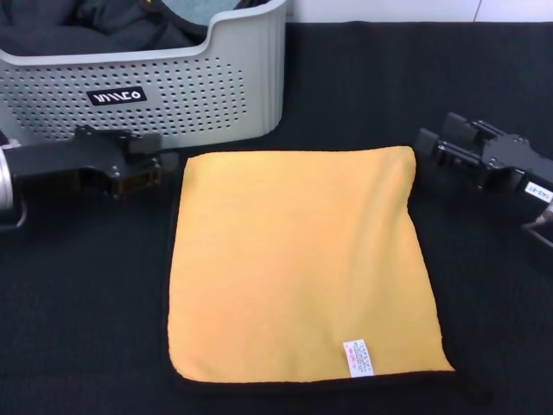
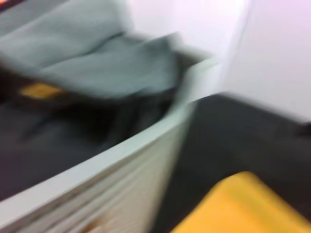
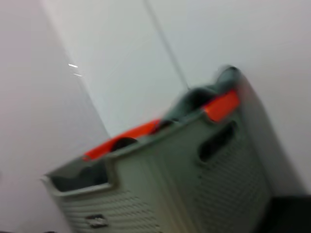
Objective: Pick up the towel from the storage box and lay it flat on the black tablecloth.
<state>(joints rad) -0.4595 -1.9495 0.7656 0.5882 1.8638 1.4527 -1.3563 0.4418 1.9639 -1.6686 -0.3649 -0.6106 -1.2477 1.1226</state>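
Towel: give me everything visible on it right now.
The towel is a roughly square fleecy cloth, yellow-orange face up, edged with a black hem, with a small white care tag at its near edge. It lies spread nearly flat on the black tablecloth, just in front of the storage box, with a slight fold along its right edge. The left gripper and right gripper sit beside its far corners; neither holds it.

We see dark grey cloths (image 1: 95,30) bundled at the far left — a lighter grey-green one (image 1: 203,10) lies among them. From the right wrist view, an orange-red cloth (image 3: 221,105) shows — a white wall (image 3: 204,39) stands behind.
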